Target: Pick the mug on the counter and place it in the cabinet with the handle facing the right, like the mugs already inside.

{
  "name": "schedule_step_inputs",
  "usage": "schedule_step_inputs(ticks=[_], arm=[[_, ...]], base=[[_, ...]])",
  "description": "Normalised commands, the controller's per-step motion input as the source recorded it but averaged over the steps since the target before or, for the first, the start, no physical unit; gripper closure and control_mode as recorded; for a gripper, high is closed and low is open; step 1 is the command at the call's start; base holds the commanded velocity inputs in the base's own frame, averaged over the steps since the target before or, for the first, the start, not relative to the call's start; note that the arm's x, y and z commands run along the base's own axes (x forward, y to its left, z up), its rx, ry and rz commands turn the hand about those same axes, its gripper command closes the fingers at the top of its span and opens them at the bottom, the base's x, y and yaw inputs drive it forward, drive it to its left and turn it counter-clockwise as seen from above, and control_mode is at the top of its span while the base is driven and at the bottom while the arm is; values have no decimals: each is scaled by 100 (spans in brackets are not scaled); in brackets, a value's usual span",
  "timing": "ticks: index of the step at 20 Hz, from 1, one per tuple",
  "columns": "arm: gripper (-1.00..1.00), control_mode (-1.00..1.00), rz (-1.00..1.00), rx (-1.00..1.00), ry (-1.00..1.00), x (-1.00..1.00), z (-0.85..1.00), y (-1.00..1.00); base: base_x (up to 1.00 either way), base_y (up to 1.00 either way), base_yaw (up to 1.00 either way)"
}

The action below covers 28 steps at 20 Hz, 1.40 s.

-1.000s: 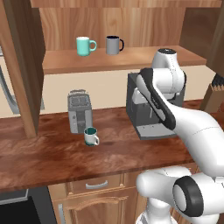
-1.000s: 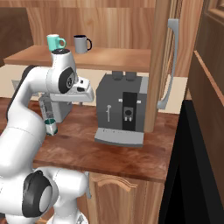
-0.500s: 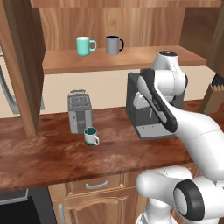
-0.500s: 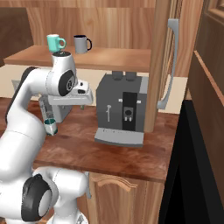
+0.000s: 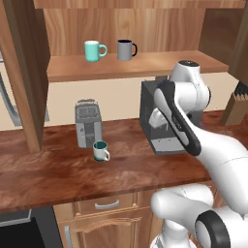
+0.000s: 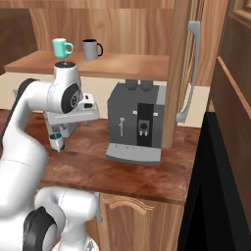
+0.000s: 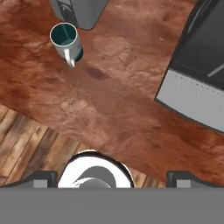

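The mug (image 5: 100,151) is small and whitish with a teal inside. It stands upright on the dark wood counter (image 5: 53,172) in front of the toaster. Its handle (image 5: 107,155) points to the front right. In the hand view the mug (image 7: 66,38) lies at the upper left, with its handle (image 7: 69,59) pointing down the picture. My gripper (image 7: 111,176) hangs high above the counter (image 7: 118,100), open, its tips wide apart with nothing between them. It is well away from the mug. The cabinet shelf (image 5: 145,69) lies above the counter.
A mint mug (image 5: 93,50) and a grey black-handled mug (image 5: 126,49) stand on the shelf, handles to the right. A toaster (image 5: 88,123) is behind the mug, and a dark coffee machine (image 6: 135,122) stands to its right. A knife block (image 5: 237,104) stands far right. An open cabinet door (image 6: 188,73) hangs above the machine.
The hand has barely moved and still points down at the counter. The mug has not moved.
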Motion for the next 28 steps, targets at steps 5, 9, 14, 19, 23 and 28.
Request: schedule_step_inputs(ticks=[5, 9, 14, 19, 23, 28], arm=[[-100, -100, 21, 0, -8, -20, 0, 23], [-100, -100, 23, 0, -9, -13, 0, 30], [-100, -100, 26, 0, -9, -3, 0, 29], [-100, -100, 32, 3, -7, 0, 0, 10], [-100, -100, 35, 2, -5, 0, 0, 7], [-100, -100, 32, 0, -6, 0, 0, 16]], base=[[0, 0, 0], [0, 0, 0], [0, 0, 0], [0, 0, 0], [0, 0, 0], [0, 0, 0]])
